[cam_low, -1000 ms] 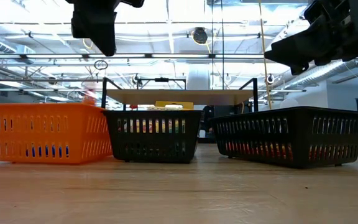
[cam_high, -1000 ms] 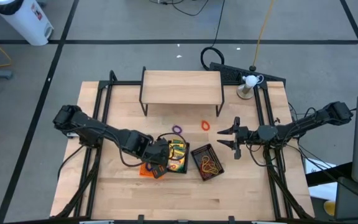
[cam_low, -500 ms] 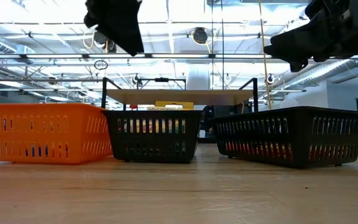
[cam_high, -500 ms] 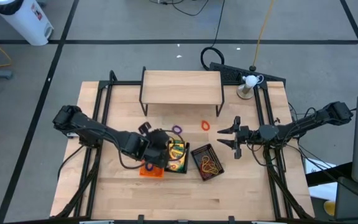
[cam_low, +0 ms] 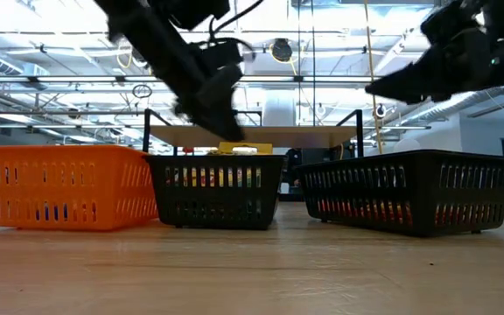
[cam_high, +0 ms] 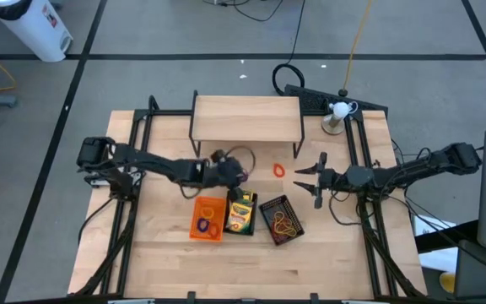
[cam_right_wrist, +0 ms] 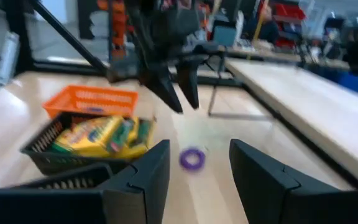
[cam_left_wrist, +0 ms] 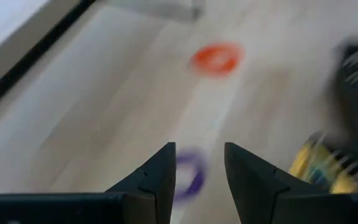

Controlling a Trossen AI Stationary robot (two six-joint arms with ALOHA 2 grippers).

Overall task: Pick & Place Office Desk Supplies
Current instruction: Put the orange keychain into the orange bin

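A light wooden table sits on a grey floor marked with dark lines. At its far edge stands a small wooden shelf on black legs. A white lamp-like gadget sits at the far right corner, a black cable looped behind it. A white bin stands far left.

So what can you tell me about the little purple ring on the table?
The purple rubber band is a thin, floppy loop lying flat on the bare wooden table, not in any tray. It sits in front of the small wooden shelf, with an orange rubber band lying apart from it to one side. The left gripper hangs just above it with its fingers spread, one on each side as its wrist camera sees it. Nothing seems to be pinching it.
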